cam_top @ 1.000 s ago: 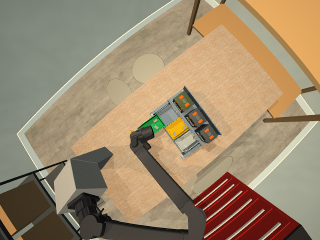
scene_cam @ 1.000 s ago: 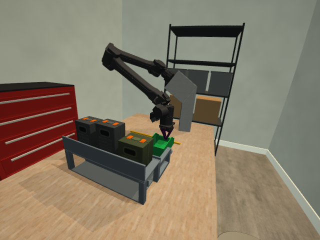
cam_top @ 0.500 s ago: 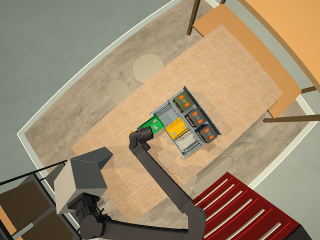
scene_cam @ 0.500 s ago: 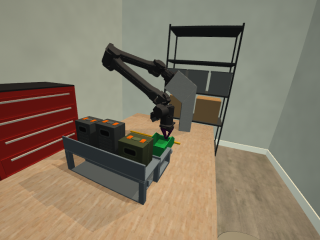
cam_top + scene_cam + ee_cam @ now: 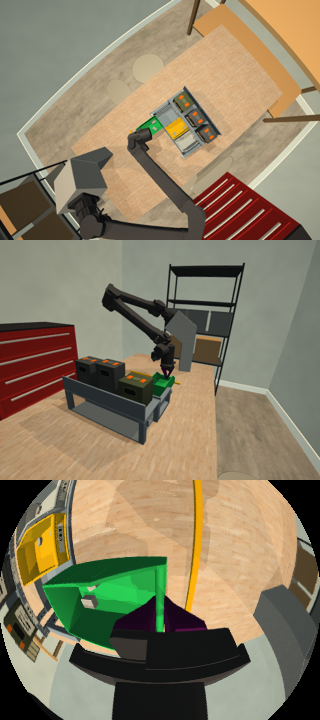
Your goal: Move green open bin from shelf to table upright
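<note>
Light wood table point(image 5: 180, 426) carries grey low shelf unit point(image 5: 103, 397) on its legs near middle; thin yellow rod point(image 5: 194, 527) flat on boards just beyond shelf end; grey angled block point(image 5: 184, 343) stands at far edge

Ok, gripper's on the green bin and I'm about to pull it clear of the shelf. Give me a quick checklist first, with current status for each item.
1. Grip: gripper shut on the green bin's wall. Ok.
2. Parts: two small grey parts show inside the bin. Ok.
3. Bin attitude: looks roughly level in the exterior view, but slight tilt cannot be ruled out. Cannot tell.
4. Bin free of the shelf: its inner end sits against the shelf front. Not ok yet.
5. Neighbour: yellow bin stands beside, apart from the green one. Ok.
6. Landing spot: a thin yellow rod lies on the table just beyond the bin; avoid it. Not ok there.
</note>
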Motion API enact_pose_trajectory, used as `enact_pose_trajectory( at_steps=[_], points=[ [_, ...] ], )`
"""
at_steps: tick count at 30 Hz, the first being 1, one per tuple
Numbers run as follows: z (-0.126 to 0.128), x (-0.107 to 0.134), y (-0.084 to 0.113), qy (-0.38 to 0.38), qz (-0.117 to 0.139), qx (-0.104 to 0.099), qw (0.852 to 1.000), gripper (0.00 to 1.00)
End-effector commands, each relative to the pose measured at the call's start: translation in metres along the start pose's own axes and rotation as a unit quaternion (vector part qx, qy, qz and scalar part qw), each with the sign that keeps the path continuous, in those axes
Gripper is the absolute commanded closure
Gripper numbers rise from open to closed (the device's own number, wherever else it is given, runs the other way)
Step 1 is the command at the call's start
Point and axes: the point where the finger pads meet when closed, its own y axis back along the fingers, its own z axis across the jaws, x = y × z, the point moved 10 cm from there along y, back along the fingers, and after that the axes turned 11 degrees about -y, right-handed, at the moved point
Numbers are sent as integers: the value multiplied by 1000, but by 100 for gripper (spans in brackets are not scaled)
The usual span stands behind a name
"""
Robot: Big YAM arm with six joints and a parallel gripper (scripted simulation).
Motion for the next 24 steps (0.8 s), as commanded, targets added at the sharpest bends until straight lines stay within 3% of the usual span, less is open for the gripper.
enact_pose_trajectory(
  at_steps=[1,24],
  points=[
    [-16,-1,1,15,2,8,1000,100],
    [-29,-4,1,15,2,8,1000,100]
  ],
)
